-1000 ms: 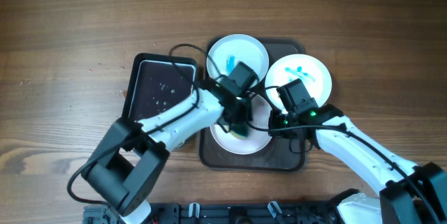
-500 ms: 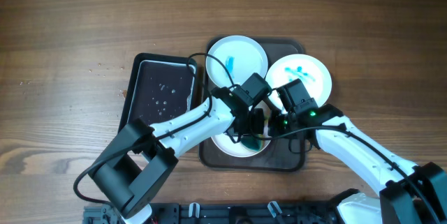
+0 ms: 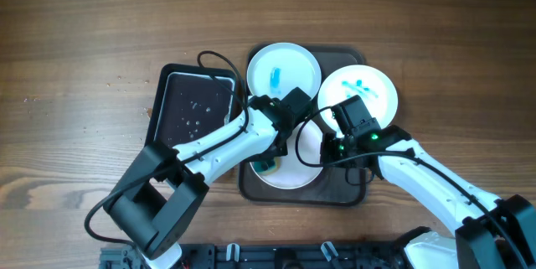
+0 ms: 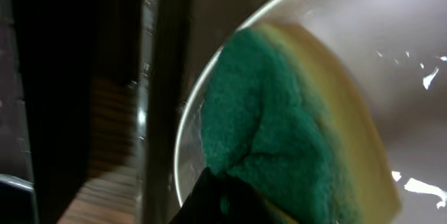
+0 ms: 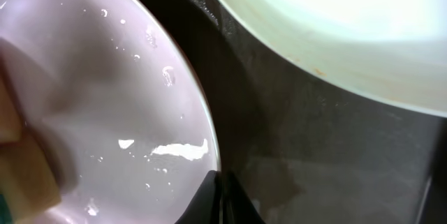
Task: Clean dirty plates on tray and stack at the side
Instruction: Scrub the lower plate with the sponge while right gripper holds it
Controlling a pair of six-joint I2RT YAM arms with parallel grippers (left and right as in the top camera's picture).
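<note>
Three white plates lie on the dark brown tray [image 3: 352, 187]. The far plate [image 3: 285, 68] and the right plate [image 3: 360, 91] carry blue smears. The near plate [image 3: 295, 168] is wet and shows no smear. My left gripper [image 3: 270, 162] is shut on a green-yellow sponge [image 4: 279, 133], which presses on the near plate's left side [image 4: 398, 35]. My right gripper [image 5: 220, 197] is shut on that plate's right rim [image 5: 202, 123]. In the right wrist view the sponge's yellow edge [image 5: 21, 172] shows at the left, and the right plate [image 5: 335, 21] fills the top.
A smaller black tray [image 3: 191, 108] with water drops lies on the wooden table left of the brown tray. The two arms cross over the front of the brown tray. Bare wood [image 3: 84, 51] stretches to the left and behind.
My left gripper swept the sponge to the near plate's right side, then back to its left side. The right gripper has stayed on the rim.
</note>
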